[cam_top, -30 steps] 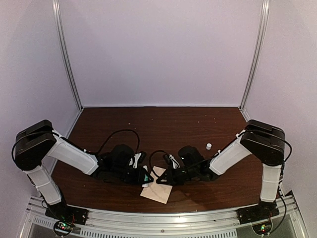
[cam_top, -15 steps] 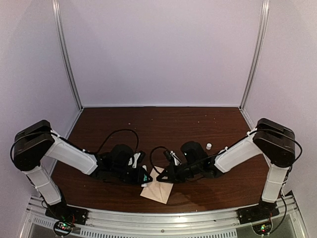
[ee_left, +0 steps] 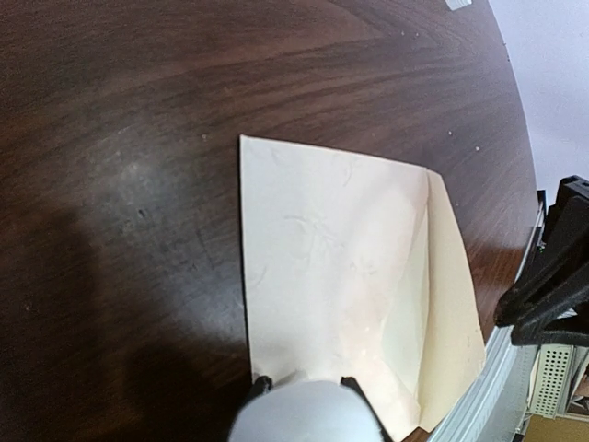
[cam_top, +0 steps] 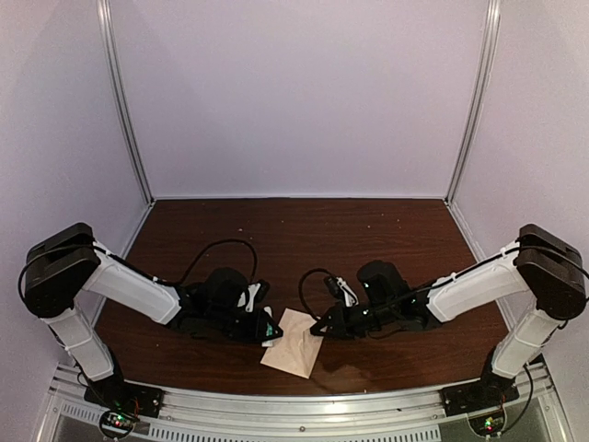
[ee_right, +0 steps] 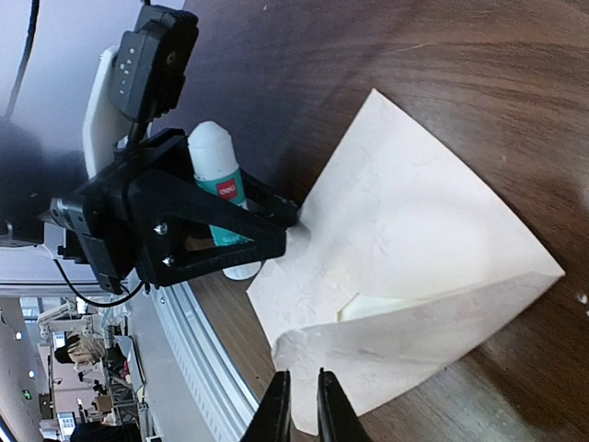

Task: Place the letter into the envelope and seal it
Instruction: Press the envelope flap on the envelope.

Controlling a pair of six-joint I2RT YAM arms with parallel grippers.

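Note:
The pale beige envelope [cam_top: 293, 343] lies flat near the table's front edge, its flap folded over the body. It shows in the left wrist view [ee_left: 340, 276] and the right wrist view [ee_right: 414, 239], where a pale sheet edge shows in a gap under the flap. My left gripper [cam_top: 272, 331] is shut on a glue stick [ee_right: 216, 175] with a white cap and a green label, its tip at the envelope's left edge [ee_left: 306, 382]. My right gripper [cam_top: 320, 328] is slightly open and empty, its fingertips low over the envelope's right corner [ee_right: 302, 405].
The metal rail [cam_top: 294, 396] of the table's front edge runs just in front of the envelope. A black cable [cam_top: 216, 249] loops over the table behind the left gripper. A small white thing [ee_left: 457, 4] lies at the far edge of the left wrist view.
My right arm has drawn back to the right, off the middle of the envelope to its right corner. The flap now lies flatter. The left gripper with the glue stick has hardly moved.

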